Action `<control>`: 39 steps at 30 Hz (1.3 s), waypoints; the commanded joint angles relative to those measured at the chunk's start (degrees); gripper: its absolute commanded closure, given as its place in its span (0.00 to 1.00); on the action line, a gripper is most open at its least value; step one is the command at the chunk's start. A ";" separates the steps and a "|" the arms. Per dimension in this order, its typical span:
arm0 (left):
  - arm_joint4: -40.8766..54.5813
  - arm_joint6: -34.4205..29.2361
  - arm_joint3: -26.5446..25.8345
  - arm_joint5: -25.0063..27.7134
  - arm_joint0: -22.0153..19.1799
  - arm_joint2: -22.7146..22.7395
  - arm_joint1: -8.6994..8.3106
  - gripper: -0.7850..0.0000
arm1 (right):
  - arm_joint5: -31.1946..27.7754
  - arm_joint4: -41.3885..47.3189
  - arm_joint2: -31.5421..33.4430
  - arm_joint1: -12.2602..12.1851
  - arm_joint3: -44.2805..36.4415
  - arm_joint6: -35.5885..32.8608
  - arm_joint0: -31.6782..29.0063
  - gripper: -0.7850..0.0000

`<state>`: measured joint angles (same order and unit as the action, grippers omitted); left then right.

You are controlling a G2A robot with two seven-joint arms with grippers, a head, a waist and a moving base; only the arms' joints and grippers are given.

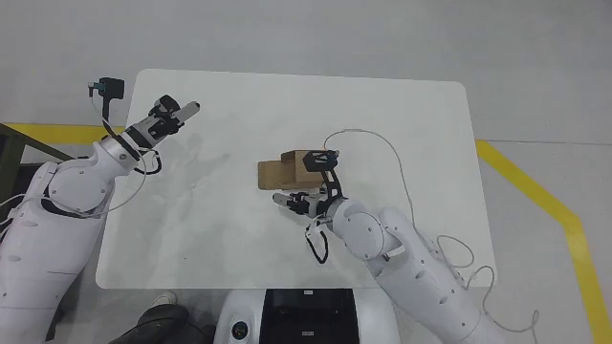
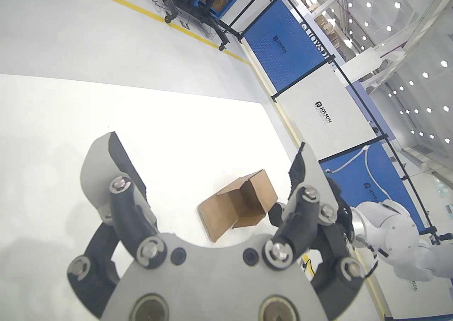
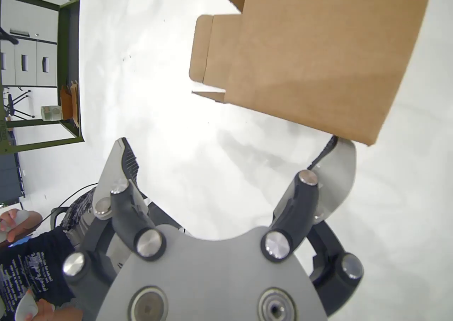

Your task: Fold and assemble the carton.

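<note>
Nearest the robot, the right hand (image 1: 290,201) sits just on the near side of the brown corrugated cardboard carton (image 1: 292,170), its fingers spread wide with nothing between them. In its wrist view, one fingertip (image 3: 332,145) slips out of sight behind the carton's near corner. I cannot tell whether it touches. That placement looks meant to brace or pinch the near wall while the flaps are worked.

The carton lies on its side on the white rounded worktop (image 1: 382,115). It is opened into a tube but not closed. Its open mouth faces away from the right arm, a long tuck flap lies flat on the worktop in front of that mouth, and a short side flap stands out at an angle.

Farther off, well apart from the carton on the side its mouth faces, the left hand (image 1: 182,110) hangs above the worktop with its fingers also wide apart and empty. Pointed level across the worktop, it seems stationed to come in and fold those flaps.
</note>
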<state>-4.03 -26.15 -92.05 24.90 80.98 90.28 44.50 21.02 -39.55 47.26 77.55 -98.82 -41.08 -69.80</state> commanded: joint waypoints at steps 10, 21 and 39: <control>0.00 0.00 0.00 0.00 0.00 0.00 0.00 0.00 | 1.25 2.03 -1.26 1.89 8.76 0.00 8.27 0.00; 0.00 0.00 0.00 0.00 0.00 0.00 0.00 0.00 | 9.56 -7.86 -4.98 3.05 8.91 -2.68 12.23 0.00; 0.00 0.00 0.00 0.00 0.00 0.00 0.00 0.00 | 16.31 -21.55 -1.09 1.22 3.51 -8.48 5.09 0.00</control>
<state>-4.03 -26.15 -92.05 24.90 80.98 90.28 44.50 37.05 -60.27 45.52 78.92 -95.07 -49.22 -64.50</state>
